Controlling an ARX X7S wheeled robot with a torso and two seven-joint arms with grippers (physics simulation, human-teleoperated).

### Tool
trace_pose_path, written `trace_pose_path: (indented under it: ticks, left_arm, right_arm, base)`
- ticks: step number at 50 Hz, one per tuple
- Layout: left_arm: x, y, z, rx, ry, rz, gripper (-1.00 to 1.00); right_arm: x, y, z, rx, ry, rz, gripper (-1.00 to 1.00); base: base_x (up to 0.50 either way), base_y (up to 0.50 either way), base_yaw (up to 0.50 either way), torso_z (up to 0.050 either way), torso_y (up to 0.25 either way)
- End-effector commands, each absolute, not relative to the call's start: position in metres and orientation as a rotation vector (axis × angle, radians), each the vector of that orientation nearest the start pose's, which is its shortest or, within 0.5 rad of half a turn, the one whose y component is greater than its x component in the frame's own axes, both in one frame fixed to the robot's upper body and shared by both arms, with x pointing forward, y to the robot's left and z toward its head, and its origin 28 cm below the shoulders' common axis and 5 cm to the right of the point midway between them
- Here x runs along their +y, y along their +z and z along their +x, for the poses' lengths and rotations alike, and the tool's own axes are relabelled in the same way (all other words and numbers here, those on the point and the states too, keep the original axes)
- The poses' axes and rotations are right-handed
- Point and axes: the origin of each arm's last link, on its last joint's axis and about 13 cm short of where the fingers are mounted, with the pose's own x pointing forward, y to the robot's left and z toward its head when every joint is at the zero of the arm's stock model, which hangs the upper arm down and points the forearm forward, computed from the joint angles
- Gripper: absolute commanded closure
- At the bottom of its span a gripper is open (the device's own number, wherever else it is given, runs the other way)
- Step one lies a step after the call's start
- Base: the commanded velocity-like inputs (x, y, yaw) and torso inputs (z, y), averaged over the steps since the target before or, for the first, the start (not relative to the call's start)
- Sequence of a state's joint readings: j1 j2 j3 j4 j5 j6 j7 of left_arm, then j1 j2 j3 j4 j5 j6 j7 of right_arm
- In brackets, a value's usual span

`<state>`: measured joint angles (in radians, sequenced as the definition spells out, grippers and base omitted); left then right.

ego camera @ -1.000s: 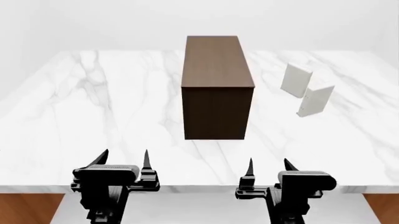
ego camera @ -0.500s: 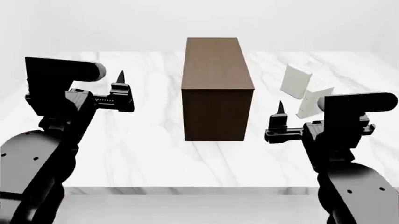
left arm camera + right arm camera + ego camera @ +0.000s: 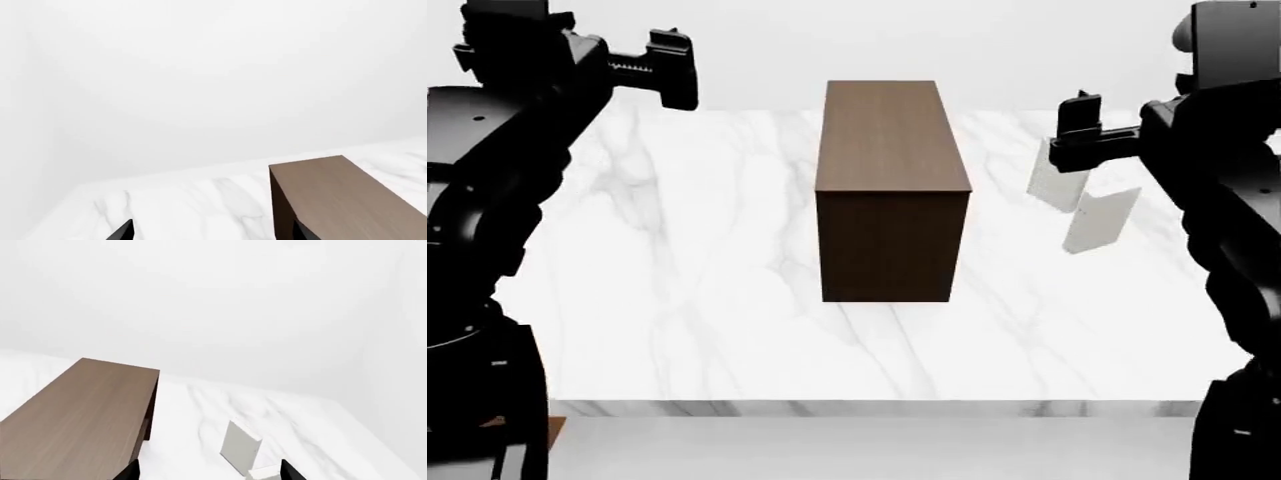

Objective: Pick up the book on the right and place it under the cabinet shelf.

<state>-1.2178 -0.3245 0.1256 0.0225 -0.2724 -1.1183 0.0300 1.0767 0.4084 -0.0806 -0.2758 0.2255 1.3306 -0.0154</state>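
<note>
While both arms hang raised, nothing is gripped.
Stage: approach not begun, it seems.
Right gripper [image 3: 1077, 118]: high, near the books, likely staged for a reach; empty, opening cannot be told.
Left gripper [image 3: 674, 62]: far left, clear of the work; empty, opening unclear.
Book [image 3: 1098, 220]: plain whitish slab, upright, tilted, right of the cabinet [image 3: 889, 175], beside the other book [image 3: 1057, 180].
Cabinet shelf: inner board hidden from the head view.
</note>
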Motion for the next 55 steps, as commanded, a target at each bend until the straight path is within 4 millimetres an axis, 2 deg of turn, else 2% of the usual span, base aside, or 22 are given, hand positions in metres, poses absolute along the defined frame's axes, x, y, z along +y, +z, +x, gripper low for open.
trace_pose_path:
  ticks: [1, 8, 14, 35, 42, 55]
  left_arm:
    - [0.270, 0.346, 0.358, -0.070, -0.021, 0.178, -1.00]
    - [0.271, 0.355, 0.365, -0.065, -0.010, 0.201, -1.00]
    - [0.273, 0.360, 0.365, -0.071, -0.003, 0.206, -1.00]
    - [0.274, 0.357, 0.361, -0.070, 0.003, 0.218, -1.00]
    - [0.276, 0.355, 0.369, -0.069, 0.004, 0.218, -1.00]
    - [0.281, 0.356, 0.367, -0.070, 0.012, 0.216, -1.00]
  right_arm:
    - [-0.190, 0.332, 0.326, 0.028, -0.073, -0.206, -1.00]
    - [-0.191, 0.346, 0.338, 0.028, -0.055, -0.201, -1.00]
    - [-0.194, 0.348, 0.341, 0.058, -0.065, -0.180, -1.00]
    - [-0.194, 0.335, 0.342, 0.098, -0.044, -0.166, -1.00]
    - [-0.191, 0.334, 0.342, 0.096, -0.004, -0.171, -1.00]
    - [-0.188, 0.330, 0.340, 0.127, 0.041, -0.229, -1.00]
  base:
    - [0.00, 0.00, 0.00, 0.050, 0.000]
    - [0.00, -0.04, 0.00, 0.018, 0.000]
    - [0.08, -0.50, 0.00, 0.000, 0.000]
    - [0.09, -0.50, 0.00, 0.000, 0.000]
    - [0.21, -0.45, 0.00, 0.000, 0.000]
    - [0.36, -0.11, 0.00, 0.000, 0.000]
